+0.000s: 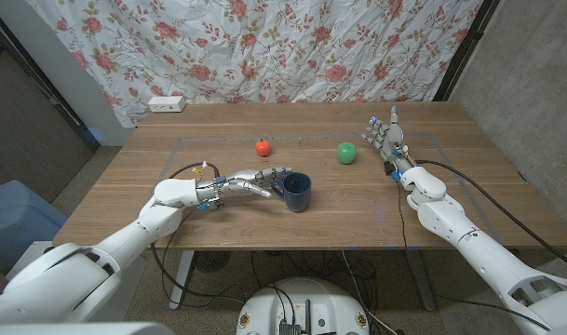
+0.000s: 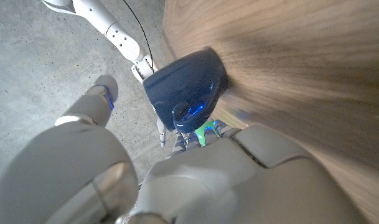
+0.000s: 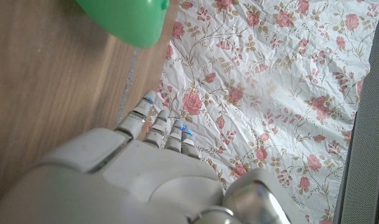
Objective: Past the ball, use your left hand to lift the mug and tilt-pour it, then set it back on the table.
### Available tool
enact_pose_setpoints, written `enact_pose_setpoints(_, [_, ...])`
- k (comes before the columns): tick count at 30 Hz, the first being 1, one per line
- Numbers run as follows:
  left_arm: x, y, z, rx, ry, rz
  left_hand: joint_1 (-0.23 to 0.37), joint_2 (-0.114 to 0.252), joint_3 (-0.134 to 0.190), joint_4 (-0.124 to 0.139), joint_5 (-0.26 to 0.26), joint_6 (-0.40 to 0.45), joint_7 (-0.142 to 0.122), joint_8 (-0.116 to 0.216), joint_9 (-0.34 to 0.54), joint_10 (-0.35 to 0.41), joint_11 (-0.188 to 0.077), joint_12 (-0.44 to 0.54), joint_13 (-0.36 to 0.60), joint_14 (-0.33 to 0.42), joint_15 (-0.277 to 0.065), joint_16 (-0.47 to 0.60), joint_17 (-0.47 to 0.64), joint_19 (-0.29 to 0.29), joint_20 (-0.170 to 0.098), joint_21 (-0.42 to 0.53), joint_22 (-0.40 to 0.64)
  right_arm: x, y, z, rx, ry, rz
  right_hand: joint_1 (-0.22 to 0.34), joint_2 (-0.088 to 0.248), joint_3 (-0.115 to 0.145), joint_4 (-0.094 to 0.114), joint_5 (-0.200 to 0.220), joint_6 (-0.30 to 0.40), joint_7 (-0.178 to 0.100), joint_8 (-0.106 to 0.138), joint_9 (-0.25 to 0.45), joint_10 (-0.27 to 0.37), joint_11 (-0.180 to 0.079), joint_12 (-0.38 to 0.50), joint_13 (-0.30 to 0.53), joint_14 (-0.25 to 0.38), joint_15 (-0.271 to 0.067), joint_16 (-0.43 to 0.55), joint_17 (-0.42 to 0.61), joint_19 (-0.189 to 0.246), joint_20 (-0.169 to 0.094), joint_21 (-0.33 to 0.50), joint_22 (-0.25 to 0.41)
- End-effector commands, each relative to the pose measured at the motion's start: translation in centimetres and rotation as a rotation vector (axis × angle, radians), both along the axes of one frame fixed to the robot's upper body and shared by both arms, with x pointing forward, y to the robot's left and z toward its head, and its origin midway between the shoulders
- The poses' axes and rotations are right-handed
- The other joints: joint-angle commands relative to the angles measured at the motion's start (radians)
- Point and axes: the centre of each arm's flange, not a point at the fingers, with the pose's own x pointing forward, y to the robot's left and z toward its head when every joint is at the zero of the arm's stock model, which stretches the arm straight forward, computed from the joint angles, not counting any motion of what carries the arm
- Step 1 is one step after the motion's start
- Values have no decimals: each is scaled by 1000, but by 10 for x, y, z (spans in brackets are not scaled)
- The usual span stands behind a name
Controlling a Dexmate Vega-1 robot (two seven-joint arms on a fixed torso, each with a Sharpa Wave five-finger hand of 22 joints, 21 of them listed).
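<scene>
Fingers of the left hand (image 1: 235, 184) reaching to the handle side of the dark blue ceramic mug (image 1: 296, 192), touching it; whether clamped on the handle, cannot tell. Mug upright near the middle of the brown wooden table (image 1: 218, 228), closer to the front edge, inside visible. Same mug seen from the left wrist as a dark blue rounded body (image 2: 186, 89) just beyond the white knuckles (image 2: 239, 168), thumb (image 2: 96, 102) standing apart from it.

Fingers of the right hand (image 1: 387, 140) extended, side by side, upright near the right edge, holding nothing. From the right wrist, fingertips (image 3: 145, 102) against wood grain and cloth.

Green smooth ball (image 1: 346, 153) on the table beside that hand, its lower curve (image 3: 127, 22) close in the right wrist view. Small red round fruit (image 1: 263, 147) toward the back edge, well apart from the mug. White power strip (image 1: 167, 104) at the back left corner. Floral rose-print curtain (image 1: 264, 46) behind the table, grey wall (image 1: 534, 84) to the right.
</scene>
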Motion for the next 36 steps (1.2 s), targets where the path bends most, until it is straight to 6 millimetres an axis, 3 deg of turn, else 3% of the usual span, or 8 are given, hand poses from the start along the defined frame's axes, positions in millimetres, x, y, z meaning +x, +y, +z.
enact_pose_setpoints(1, [7, -14, 2, -6, -12, 9, 11, -3, -4, -3, 0, -48, 9, 6, 2, -65, 10, 4, 2, -107, 9, 7, 6, -103, 8, 6, 1, 0, 0, 0, -1, 1, 0, -8, 48, -1, 5, 7, 7, 0, 5, 5, 3, -3, 6, 4, 9, -6, 5, 4, 3, -1, 5, 1])
enact_pose_setpoints(36, [19, -38, 2, 38, -6, -27, 49, -4, -9, -4, 1, 47, 25, 34, 2, 41, -2, 28, 2, -7, -11, 21, 5, -45, 25, 17, 1, 0, -1, 0, -1, 1, 1, -8, 48, -1, 5, 7, 7, -1, 5, 5, 2, -3, 5, 4, 9, -6, 5, 4, 3, -1, 5, 1])
